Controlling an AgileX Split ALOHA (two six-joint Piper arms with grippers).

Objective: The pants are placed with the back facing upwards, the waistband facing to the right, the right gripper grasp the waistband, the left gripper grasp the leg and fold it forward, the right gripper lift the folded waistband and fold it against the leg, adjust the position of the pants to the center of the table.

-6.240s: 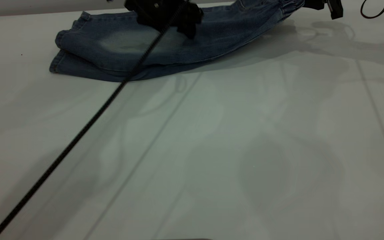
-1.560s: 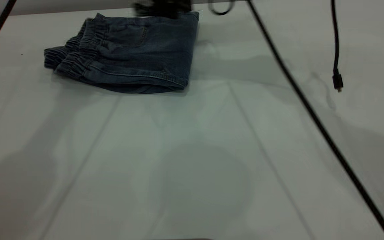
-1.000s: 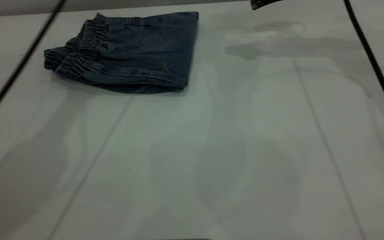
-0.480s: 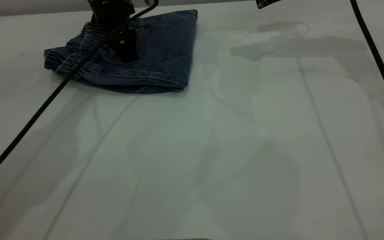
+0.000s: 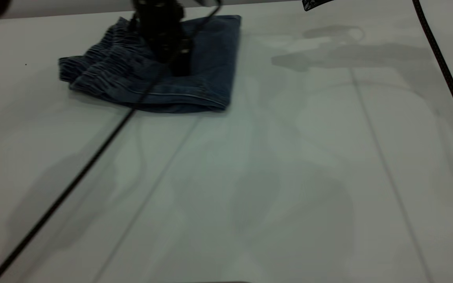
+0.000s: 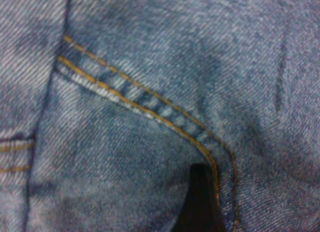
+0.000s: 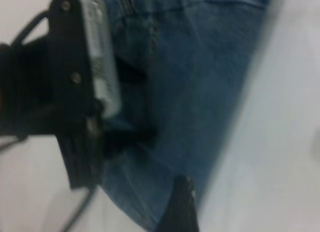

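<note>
Nearest us, the bare pale worktop (image 5: 250, 188) fills the lower and middle of the frame, crossed by a black cable (image 5: 73, 184) from the lower left. Farther back, in the upper left, we see the pants (image 5: 207, 67) folded into a compact bundle, the waistband (image 5: 104, 63) bunched at its left edge. The bundle has shifted slightly rightward from half a second ago. The left gripper (image 5: 179, 65) presses down onto the denim near a pocket seam; its jaws are open. We judge the folds done and the centring slide under way. The right gripper (image 5: 315, 4) hangs mostly beyond the top edge, upper right, near the left one; its jaws are hidden.
</note>
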